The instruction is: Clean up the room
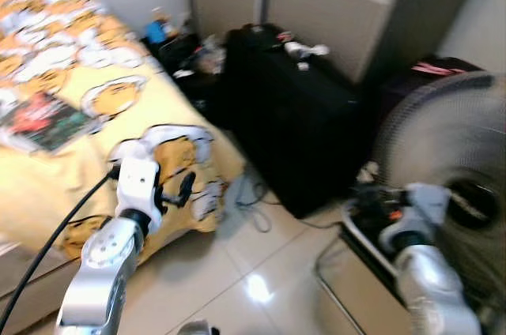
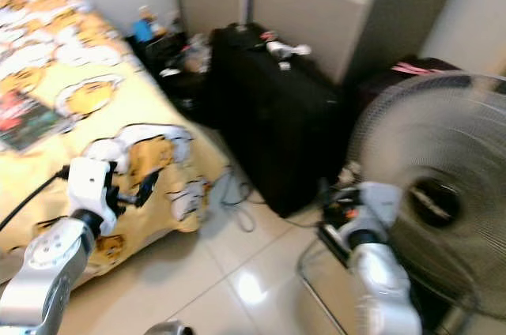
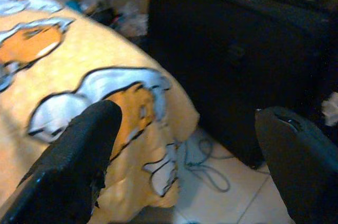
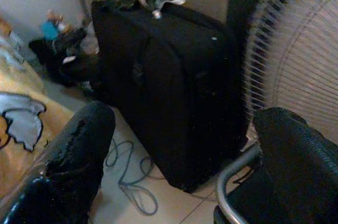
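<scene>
My left gripper [image 1: 177, 190] is raised at the corner of the bed [image 1: 87, 114], over its yellow cartoon-print cover. Its fingers [image 3: 79, 160] stand wide apart with nothing between them. My right gripper [image 1: 370, 207] is held low between the black suitcase [image 1: 296, 126] and the standing fan [image 1: 455, 161], open and holding nothing, with its fingertips [image 4: 79, 155] far apart. A grey cable [image 1: 251, 197] lies tangled on the tiled floor at the foot of the bed. A dark magazine [image 1: 47, 120] lies on the bed. Small light items [image 1: 307, 51] rest on top of the suitcase.
A pile of clutter with a blue toy [image 1: 158, 28] fills the corner between bed and suitcase. The fan's metal base [image 2: 320, 272] reaches onto the floor at the right. Behind stand a wardrobe [image 1: 332, 3] and a dark bag with a pink strip [image 1: 433, 68]. Open tiles [image 1: 253, 280] lie ahead.
</scene>
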